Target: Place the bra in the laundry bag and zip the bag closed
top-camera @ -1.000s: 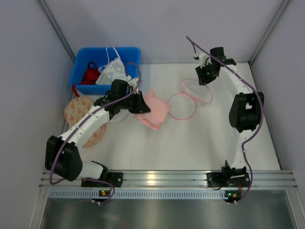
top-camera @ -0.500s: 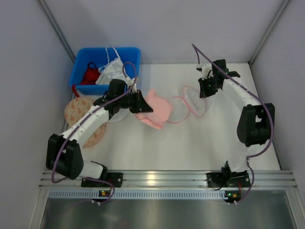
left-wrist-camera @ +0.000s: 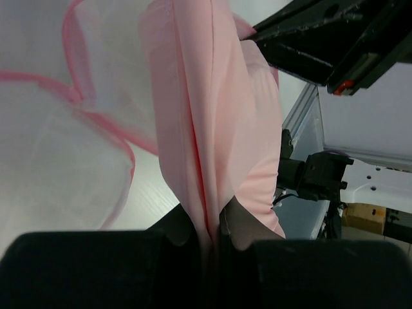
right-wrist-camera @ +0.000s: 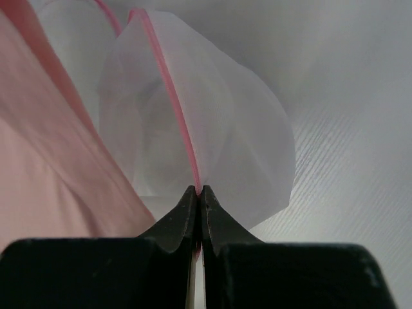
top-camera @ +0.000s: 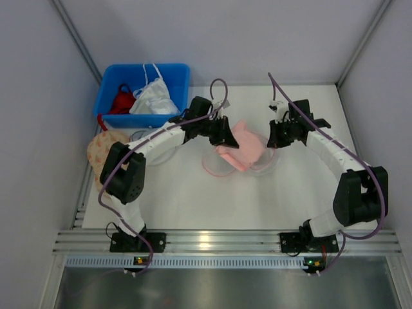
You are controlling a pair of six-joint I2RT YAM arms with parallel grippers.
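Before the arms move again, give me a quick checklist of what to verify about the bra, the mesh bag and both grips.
1. Left gripper shut on the bra: ok, a fold of the fabric is pinched between its fingers.
2. Right gripper shut on the laundry bag: ok, it pinches the pink rim.
3. Bra over the bag: ok, the two overlap in the top view.
4. Bag mouth open wide enough for the bra: cannot tell.
5. Bra inside the bag: not ok, no mesh covers it in any view.
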